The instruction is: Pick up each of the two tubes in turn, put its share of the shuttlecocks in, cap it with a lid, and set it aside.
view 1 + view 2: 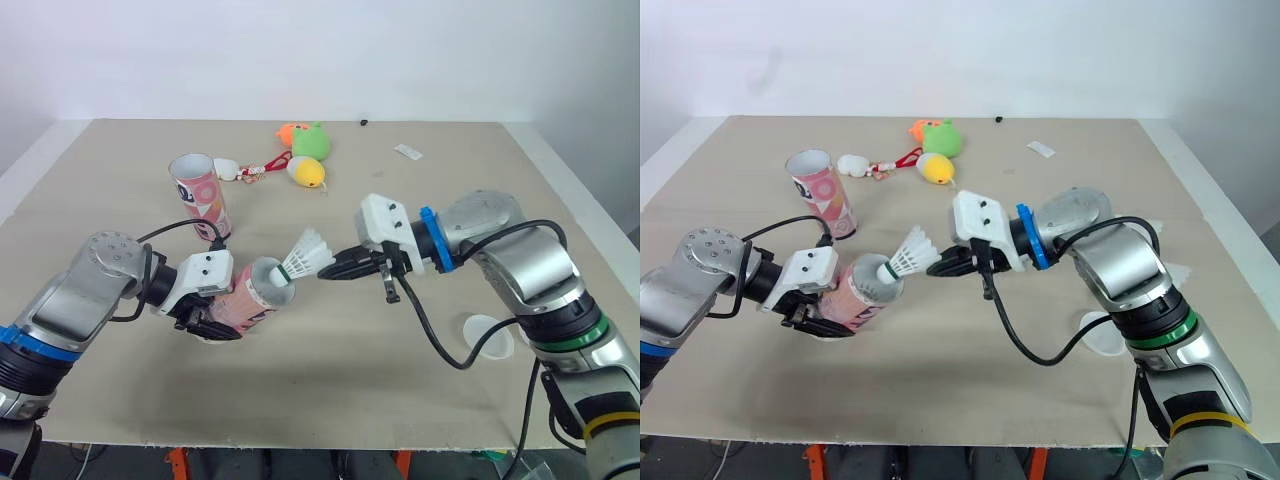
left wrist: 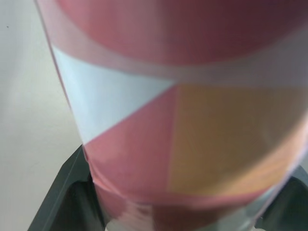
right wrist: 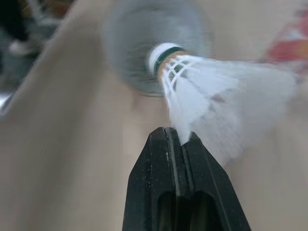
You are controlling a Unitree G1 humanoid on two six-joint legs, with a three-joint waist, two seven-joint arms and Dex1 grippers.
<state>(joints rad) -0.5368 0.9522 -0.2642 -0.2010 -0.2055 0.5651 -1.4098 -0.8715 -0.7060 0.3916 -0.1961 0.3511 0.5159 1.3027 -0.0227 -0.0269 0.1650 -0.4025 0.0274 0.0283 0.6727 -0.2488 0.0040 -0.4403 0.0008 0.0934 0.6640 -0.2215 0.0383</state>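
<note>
Shuttlecock (image 1: 308, 252) is pinched by its feather skirt between the closed fingers of my right gripper (image 1: 328, 273), with its cork end right at the open mouth of the tilted tube (image 1: 258, 293). My left gripper (image 1: 207, 324) is clamped around that tube's lower body, low over the table (image 1: 320, 400). I see the second tube (image 1: 203, 195) upright farther back, well apart, and a clear lid (image 1: 487, 337) lying by my right arm.

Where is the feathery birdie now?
In the eye views, the shuttlecock is above the table's middle, pinched by its feathers in the right pincer, cork tip at the open mouth of the tilted tube the left pincer holds.
</note>
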